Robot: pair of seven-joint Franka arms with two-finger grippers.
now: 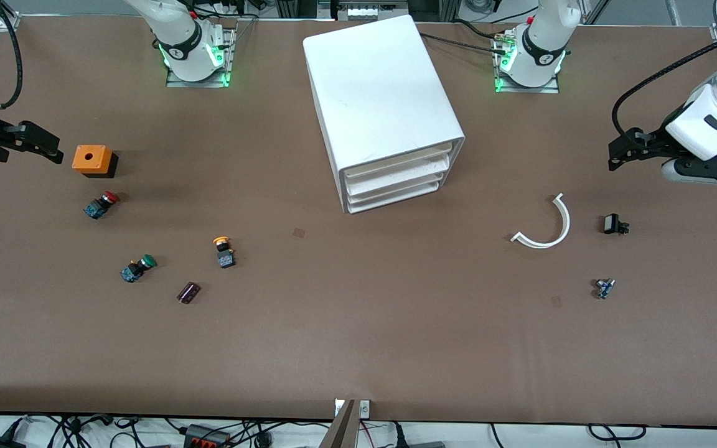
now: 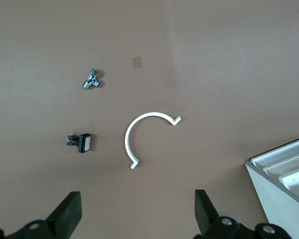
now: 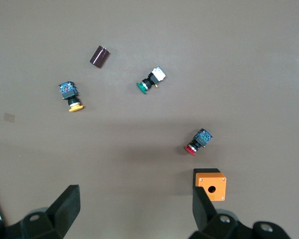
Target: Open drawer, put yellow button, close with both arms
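The white cabinet stands mid-table between the arm bases. Its top drawer is shut, flush with the two below; a corner of the cabinet shows in the left wrist view. The yellow button lies on its side on the table, nearer the front camera than the cabinet, toward the right arm's end; it also shows in the right wrist view. My right gripper hangs open and empty over the table beside an orange box. My left gripper hangs open and empty over the left arm's end.
Near the yellow button lie an orange box, a red-capped button, a green-capped button and a dark cylinder. Toward the left arm's end lie a white curved strip, a black part and a small metal part.
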